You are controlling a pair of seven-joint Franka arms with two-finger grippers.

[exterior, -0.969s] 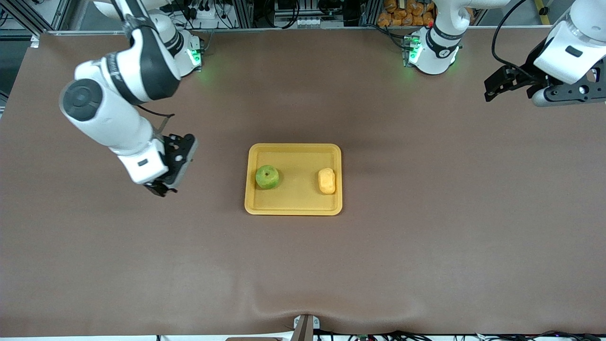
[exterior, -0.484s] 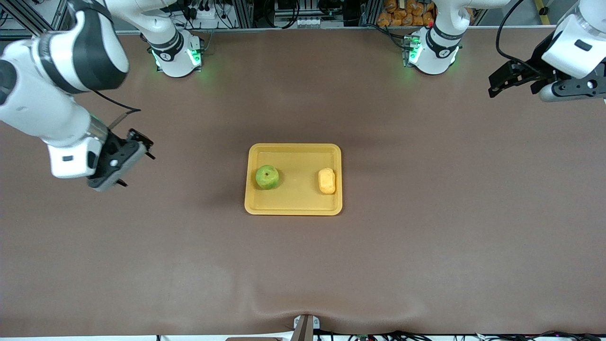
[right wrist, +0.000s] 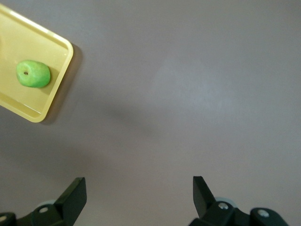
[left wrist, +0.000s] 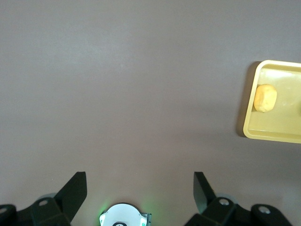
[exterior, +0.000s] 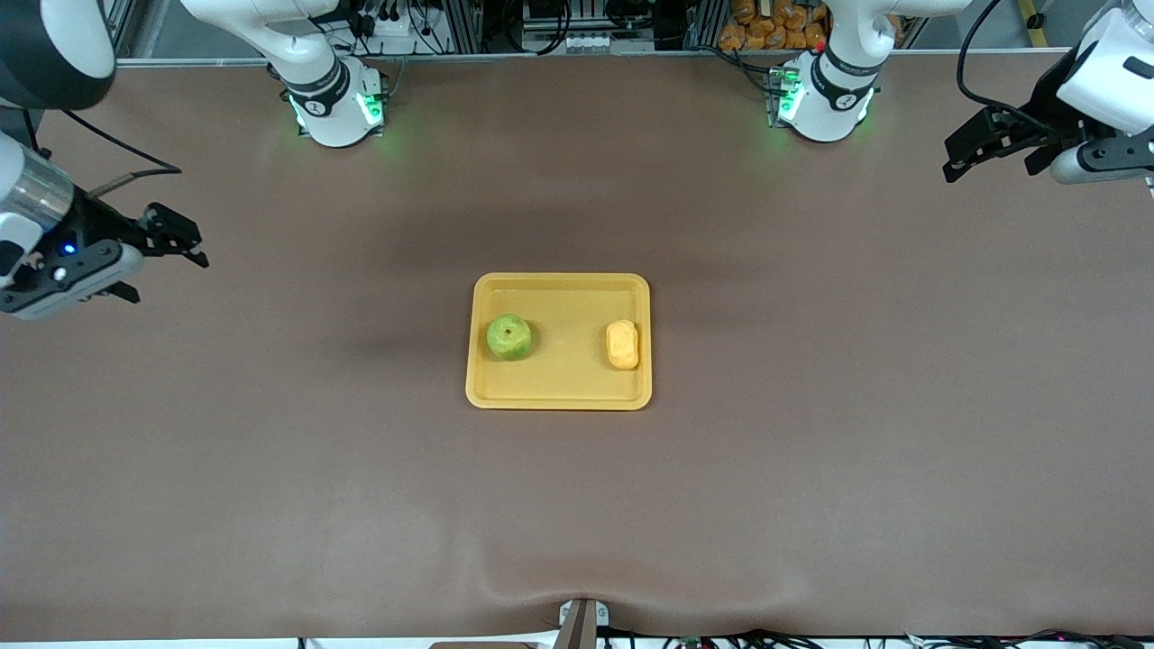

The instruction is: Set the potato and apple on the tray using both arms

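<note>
A brown table lies bare along its edge nearest the front camera, its cloth rippled at the middle of that edge. Farther in, at the table's centre, sits the yellow-orange tray, flat on the cloth with its low rim all round. Two things rest inside it, well apart from each other. The green apple stands with its stem dimple upward at the end of the tray toward the right arm's end of the table, close to the rim there. The yellow potato lies at the tray's end toward the left arm's end of the table, just beside that rim, its long side running along it. Neither is touched by anything.

Farther back, the right tool hangs in the air over bare cloth at the right arm's end of the table, well away from the tray, its black fingers spread wide and holding nothing. The right wrist view looks down past them at the apple in a corner of the tray.

The left tool is raised over the left arm's end of the table, likewise released and empty, fingers parted; its wrist view takes in the potato and the tray's rim.

Along the table's rear edge stand the two green-lit bases.
</note>
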